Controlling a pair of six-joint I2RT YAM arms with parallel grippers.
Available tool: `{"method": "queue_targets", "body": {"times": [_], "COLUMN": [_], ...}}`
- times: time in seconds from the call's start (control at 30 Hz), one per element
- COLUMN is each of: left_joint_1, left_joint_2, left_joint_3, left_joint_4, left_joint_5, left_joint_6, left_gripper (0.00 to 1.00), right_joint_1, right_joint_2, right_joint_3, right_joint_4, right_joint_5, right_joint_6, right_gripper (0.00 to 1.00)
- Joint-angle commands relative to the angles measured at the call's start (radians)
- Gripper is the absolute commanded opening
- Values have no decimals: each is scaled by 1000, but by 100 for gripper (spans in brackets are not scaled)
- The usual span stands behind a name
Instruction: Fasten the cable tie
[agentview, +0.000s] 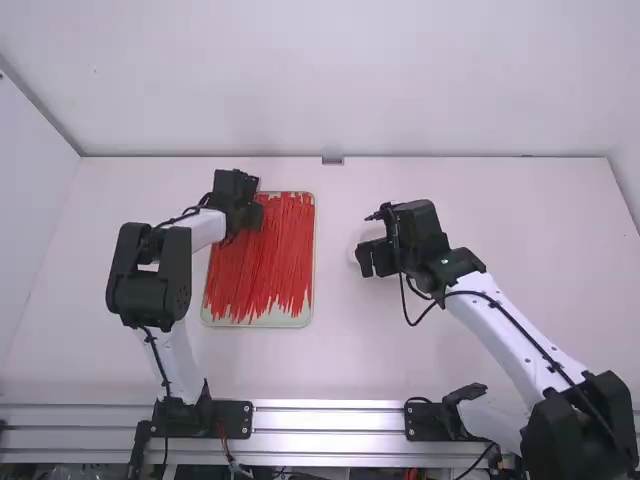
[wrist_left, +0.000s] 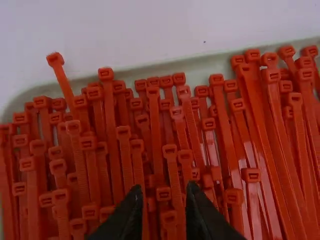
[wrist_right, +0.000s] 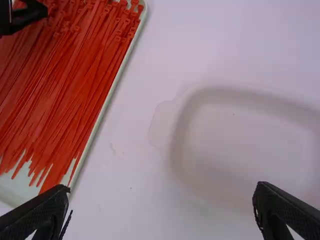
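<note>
High view: white desk (agentview: 480, 200) carries all items. Pale tray (agentview: 290, 318) lies flat on it, its far end directly beneath the left claw (agentview: 252, 214) and well apart from the right claw (agentview: 374, 262), off that claw's left side. Orange cable ties (agentview: 262, 262) fill the tray in a loose pile, heads toward the left claw. A translucent tub (wrist_right: 240, 145) sits on the desk just below the right claw, beside the tray but not touching it. Right claw hangs above the tub, fingers spread wide. Left claw is narrowly parted, tips down on the pile, a few tie heads lying in the gap.
</note>
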Motion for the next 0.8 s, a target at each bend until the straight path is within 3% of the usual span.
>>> {"method": "queue_targets", "body": {"times": [0.0, 0.77], "left_joint_1": [-8, -8], "left_joint_2": [14, 16], "left_joint_3": [-29, -52], "left_joint_4": [3, 39], "left_joint_5": [7, 7], "left_joint_6": [11, 14], "left_gripper": [24, 24], "right_joint_1": [3, 5], "right_joint_2": [6, 6], "right_joint_3": [2, 2], "right_joint_4": [-2, -2], "right_joint_5": [2, 2], "right_joint_6": [0, 0], "right_gripper": [98, 98]}}
